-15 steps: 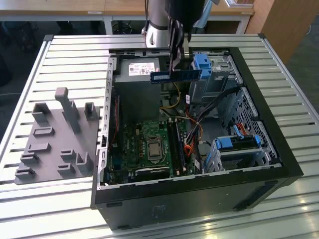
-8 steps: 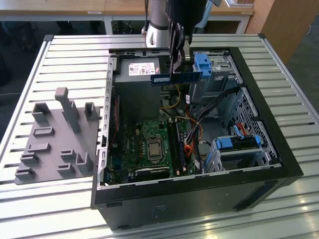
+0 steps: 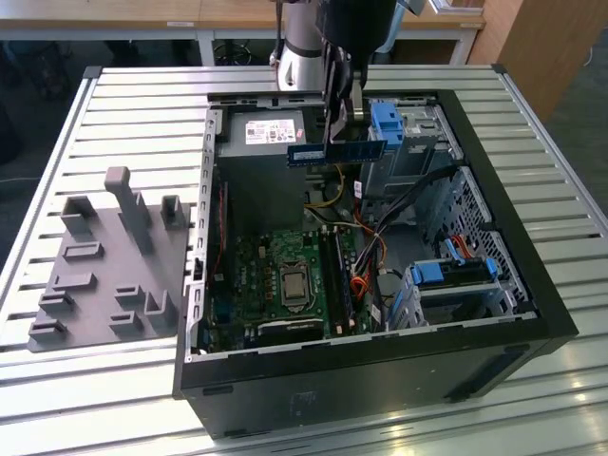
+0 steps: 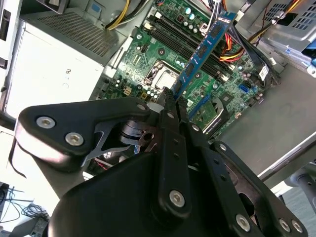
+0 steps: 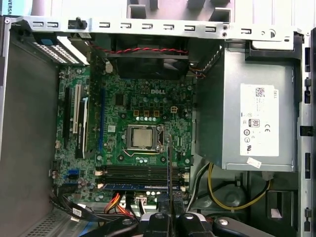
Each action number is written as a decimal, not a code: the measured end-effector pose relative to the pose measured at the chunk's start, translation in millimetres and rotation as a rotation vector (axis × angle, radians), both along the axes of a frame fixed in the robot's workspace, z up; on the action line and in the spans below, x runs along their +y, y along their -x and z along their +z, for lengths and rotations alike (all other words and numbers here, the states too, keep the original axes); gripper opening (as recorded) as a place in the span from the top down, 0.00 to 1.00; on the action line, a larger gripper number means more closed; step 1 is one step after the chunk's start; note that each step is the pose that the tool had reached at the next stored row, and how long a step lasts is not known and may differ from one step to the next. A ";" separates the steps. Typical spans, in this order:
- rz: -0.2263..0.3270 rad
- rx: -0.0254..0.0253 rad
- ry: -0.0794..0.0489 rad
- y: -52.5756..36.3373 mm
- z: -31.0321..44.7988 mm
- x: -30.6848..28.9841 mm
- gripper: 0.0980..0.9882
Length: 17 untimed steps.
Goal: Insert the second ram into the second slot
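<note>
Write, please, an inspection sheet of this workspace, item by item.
Surface: silver slatted metal table, bearing an open black computer case.
Job's things: thin blue ram stick with pale label, held above the green motherboard, not yet in a slot; another blue stick appears seated in one slot.
Clutter: grey plastic fixture plate at the exterior view's left.
Grippers: black gripper, shut on the ram stick.
Cables: yellow wires and red wires inside the case.
Surroundings: pale desks behind the table.
</note>
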State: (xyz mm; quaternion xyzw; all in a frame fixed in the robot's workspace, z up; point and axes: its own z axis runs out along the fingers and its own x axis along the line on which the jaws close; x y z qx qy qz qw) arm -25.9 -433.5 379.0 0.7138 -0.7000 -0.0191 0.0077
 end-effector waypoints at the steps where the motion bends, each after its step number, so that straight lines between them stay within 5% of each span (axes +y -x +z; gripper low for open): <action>1: -0.006 0.0000 0.000 0.0 0.0 0.0 0.96; 17: -0.112 -0.0001 0.000 0.0 -0.2 -0.1 0.96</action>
